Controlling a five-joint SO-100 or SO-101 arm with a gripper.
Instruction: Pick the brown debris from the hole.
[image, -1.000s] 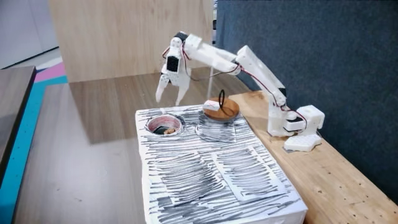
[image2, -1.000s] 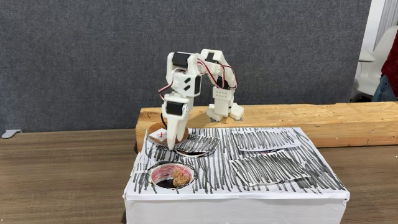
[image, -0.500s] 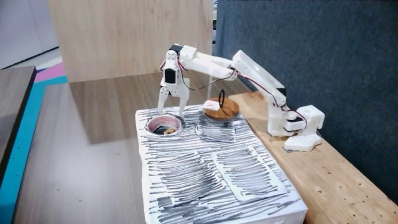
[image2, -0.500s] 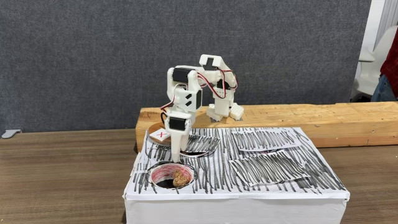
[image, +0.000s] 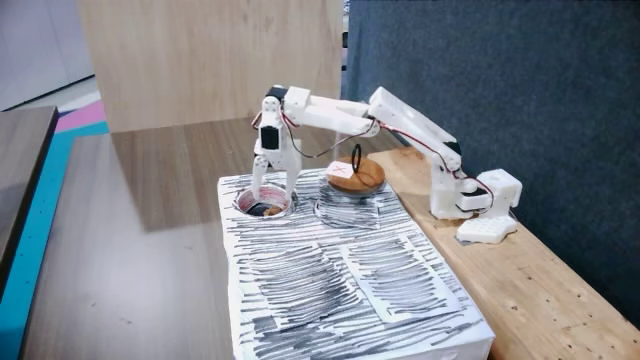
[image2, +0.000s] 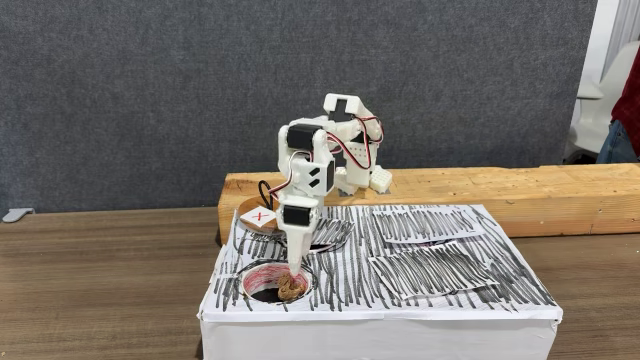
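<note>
The hole (image: 244, 198) is a round dark opening with a pinkish rim near the far left corner of the striped white box (image: 330, 270). The brown debris (image: 271, 211) lies inside it, seen as a tan lumpy wad (image2: 290, 289) in a fixed view. My gripper (image: 272, 194) points straight down over the hole, open, with its fingertips at the rim and just above the debris. In a fixed view the gripper (image2: 297, 272) shows side-on, its tips reaching down to the wad. Nothing is held between the fingers.
A round wooden disc (image: 356, 177) with a black loop handle rests at the box's far edge. A grey-scribbled ring (image: 345, 210) lies next to the hole. The arm's base (image: 465, 195) stands on a wooden plank (image2: 500, 185) behind the box.
The gripper has dropped down over the hole. Its fingertips now reach the rim, just above the debris.
</note>
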